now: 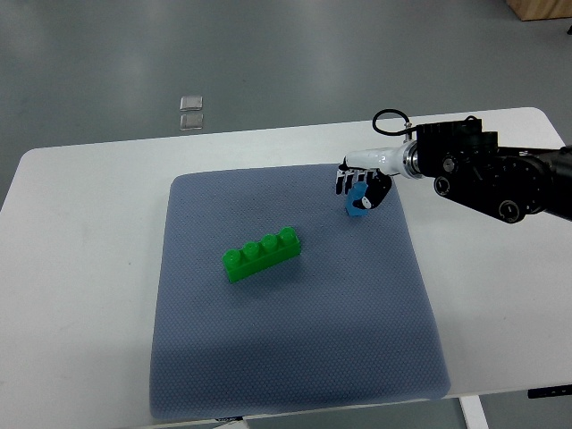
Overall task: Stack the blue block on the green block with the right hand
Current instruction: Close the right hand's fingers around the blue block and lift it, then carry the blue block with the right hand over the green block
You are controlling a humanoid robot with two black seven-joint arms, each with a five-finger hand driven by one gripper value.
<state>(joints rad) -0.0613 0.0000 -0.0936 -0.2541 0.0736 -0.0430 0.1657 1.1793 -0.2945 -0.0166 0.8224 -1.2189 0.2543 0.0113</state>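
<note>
Near edge first: white desk (80, 357) carries a blue-grey mat (295, 357), dimpled weave, looks grippy. Front half of the mat has nothing on it.

Mid mat, about 9 o'clock of centre: green block (261, 254), long brick with four studs in a row, lying flat, long axis running roughly 8 to 2 o'clock. Studs up, top free.

Further back, at 2 o'clock from the green block and well apart from it: right robot hand (361, 189) over the mat's far right corner, arm coming in from 3 o'clock. Fingers curled down, pinching the blue block (357, 206). Block is small, mostly hidden by the fingers; only its lower part shows below them. Can't tell if it sits on the mat or is just lifted off.

Left hand not in view.

Handling, my read: both blocks are hard moulded plastic, light, stiff, not fragile. Smooth sides, so a weak pinch could let the blue one rotate. Best hold is across two opposite side faces, leaving the underside clear so it can seat on the studs. The green brick is light too and may slide or tip on the mat if pressed off-centre; press straight down over a stud pair.

Far side: two small clear squares (191, 112) on the floor (268, 54) beyond the desk, irrelevant.
</note>
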